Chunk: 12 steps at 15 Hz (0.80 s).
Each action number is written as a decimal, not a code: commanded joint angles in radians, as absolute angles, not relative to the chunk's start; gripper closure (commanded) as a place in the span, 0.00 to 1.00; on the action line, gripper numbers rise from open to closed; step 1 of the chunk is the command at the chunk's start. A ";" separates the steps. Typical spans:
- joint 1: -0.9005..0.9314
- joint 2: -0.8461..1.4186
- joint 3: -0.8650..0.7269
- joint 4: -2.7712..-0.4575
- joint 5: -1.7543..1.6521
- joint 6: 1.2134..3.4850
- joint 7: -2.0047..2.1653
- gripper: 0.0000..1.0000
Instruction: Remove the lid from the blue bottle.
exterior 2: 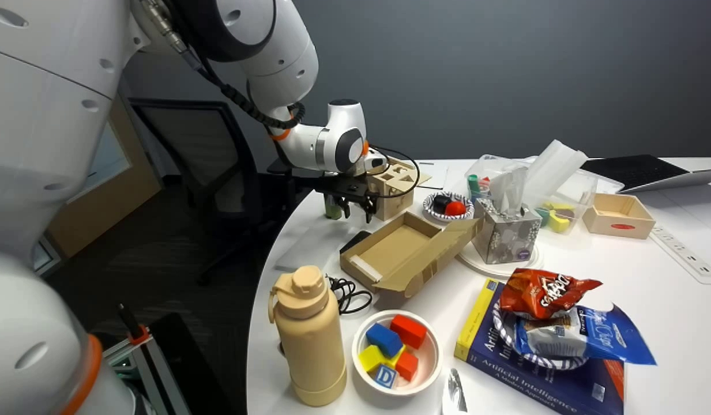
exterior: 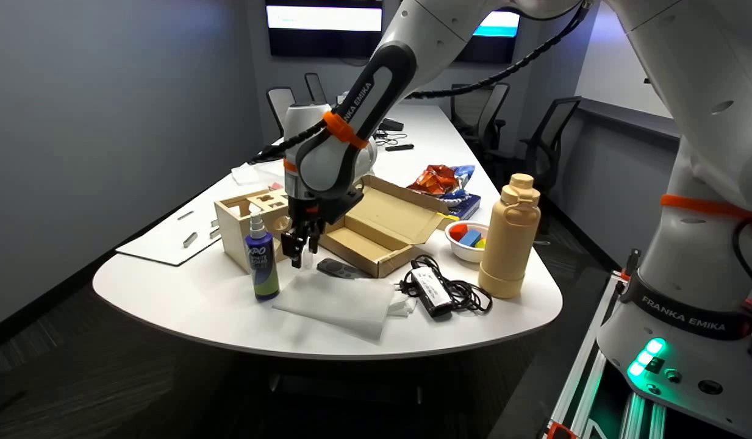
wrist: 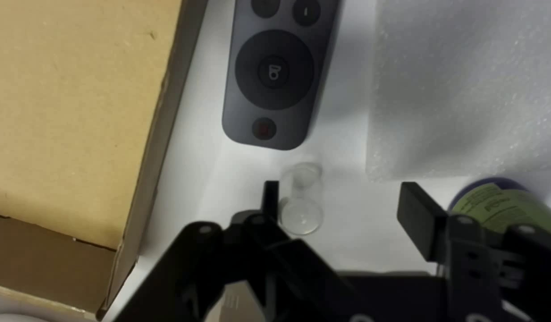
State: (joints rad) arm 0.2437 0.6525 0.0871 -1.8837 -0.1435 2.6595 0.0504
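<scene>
The blue bottle (exterior: 263, 262) stands upright on the table, dark blue with a green lower part and a white spray nozzle on top. Its green part shows in an exterior view (exterior 2: 332, 208) and at the right of the wrist view (wrist: 503, 203). A clear round cap that looks like its lid (wrist: 302, 214) stands apart on the table; it shows faintly in an exterior view (exterior: 308, 261). My gripper (wrist: 340, 199) is open above the table, also in both exterior views (exterior: 305, 255) (exterior 2: 358, 216). The lid lies between the fingers, close beside the left one; touching cannot be told.
A black remote (wrist: 273, 89) and an open cardboard box (wrist: 78, 112) lie beside the lid. A white foam sheet (exterior: 339, 299) lies in front. A wooden shape box (exterior: 232, 238) stands behind the bottle. A charger (exterior: 433, 289) and tall tan bottle (exterior: 510, 244) stand farther along.
</scene>
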 commanded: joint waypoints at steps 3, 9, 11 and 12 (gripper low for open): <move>0.259 0.630 0.080 -1.892 -0.149 2.667 0.051 0.00; 0.233 0.662 0.107 -1.897 -0.111 2.632 0.038 0.00; 0.232 0.677 0.103 -1.903 -0.111 2.633 0.043 0.00; 0.233 0.686 0.101 -1.905 -0.113 2.637 0.044 0.00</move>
State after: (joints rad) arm 0.2400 0.6706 0.0973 -1.8938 -0.1293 2.6395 0.0504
